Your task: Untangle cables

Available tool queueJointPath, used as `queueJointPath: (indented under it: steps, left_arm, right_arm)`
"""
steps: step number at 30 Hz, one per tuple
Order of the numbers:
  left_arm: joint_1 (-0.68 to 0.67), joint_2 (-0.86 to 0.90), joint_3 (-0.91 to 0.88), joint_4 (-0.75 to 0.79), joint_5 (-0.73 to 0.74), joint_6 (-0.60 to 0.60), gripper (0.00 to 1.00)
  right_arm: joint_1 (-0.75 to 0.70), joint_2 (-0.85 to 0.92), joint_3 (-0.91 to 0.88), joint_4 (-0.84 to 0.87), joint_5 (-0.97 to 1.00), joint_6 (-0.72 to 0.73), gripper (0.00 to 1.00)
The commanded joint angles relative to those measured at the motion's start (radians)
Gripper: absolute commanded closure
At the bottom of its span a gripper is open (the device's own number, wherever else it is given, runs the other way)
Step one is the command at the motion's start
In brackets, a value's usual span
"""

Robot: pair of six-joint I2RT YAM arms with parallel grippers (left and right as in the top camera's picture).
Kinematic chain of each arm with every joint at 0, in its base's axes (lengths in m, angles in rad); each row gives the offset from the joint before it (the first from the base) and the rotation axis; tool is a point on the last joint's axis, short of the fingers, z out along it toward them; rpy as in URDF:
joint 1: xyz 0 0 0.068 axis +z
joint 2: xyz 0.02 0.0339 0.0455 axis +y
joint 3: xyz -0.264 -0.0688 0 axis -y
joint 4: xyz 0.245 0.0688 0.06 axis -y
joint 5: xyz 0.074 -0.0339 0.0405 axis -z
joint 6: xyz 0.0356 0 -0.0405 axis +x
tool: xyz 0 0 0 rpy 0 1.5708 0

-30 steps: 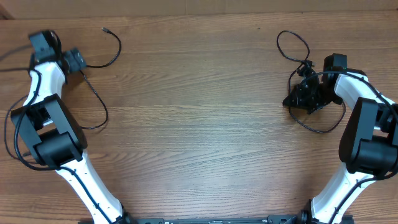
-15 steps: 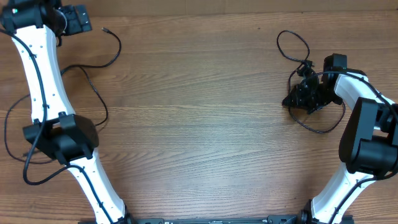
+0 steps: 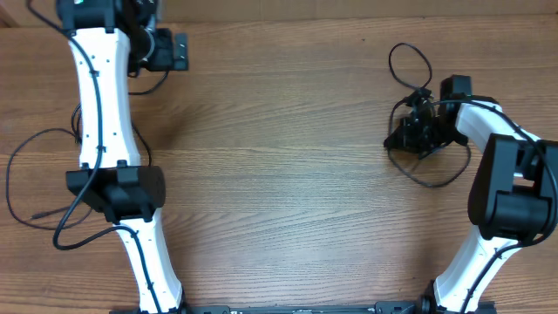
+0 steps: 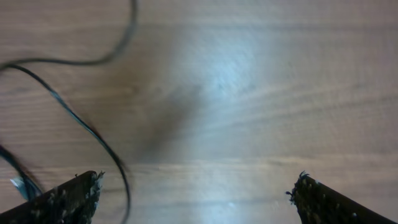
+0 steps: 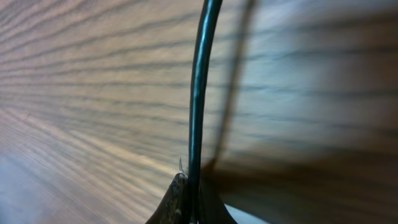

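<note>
Wood-grain desk (image 3: 279,174) fills the overhead view, with the left end effector (image 3: 180,51) at the far left corner and the right end effector (image 3: 399,138) amid the loops of the right cable (image 3: 391,59). The left wrist view shows jaws spread wide and empty above the left cable (image 4: 93,134), which runs near one finger. In the right wrist view, fingertips (image 5: 177,199) are clenched on the right cable. The cords lie well apart, so separation seems nearly done. Next, the right likely moves its cord while the left stays raised.
</note>
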State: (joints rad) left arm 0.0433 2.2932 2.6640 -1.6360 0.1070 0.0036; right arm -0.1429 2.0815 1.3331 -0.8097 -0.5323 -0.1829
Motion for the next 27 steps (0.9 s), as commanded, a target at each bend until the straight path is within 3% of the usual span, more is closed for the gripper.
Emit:
queueJointPath:
  steps: [1, 15, 20, 27]
  left_arm:
    - [-0.046, -0.005, 0.021, -0.045, 0.017, 0.021, 0.0]
    - [-0.085, -0.017, 0.021, -0.054, 0.05, 0.027, 0.0]
    - [-0.032, -0.056, 0.021, -0.054, 0.051, 0.026, 0.0]
    - [0.091, -0.124, 0.021, -0.053, 0.051, 0.007, 0.0]
  right_arm:
    - [0.032, 0.013, 0.059, -0.039, -0.016, 0.053, 0.96]
    - [0.066, -0.072, 0.633, -0.481, -0.038, 0.053, 0.96]
    - [0.142, -0.079, 0.808, -0.544, -0.064, 0.078, 0.96]
    - [0.31, -0.079, 0.86, -0.523, -0.03, 0.135, 0.96]
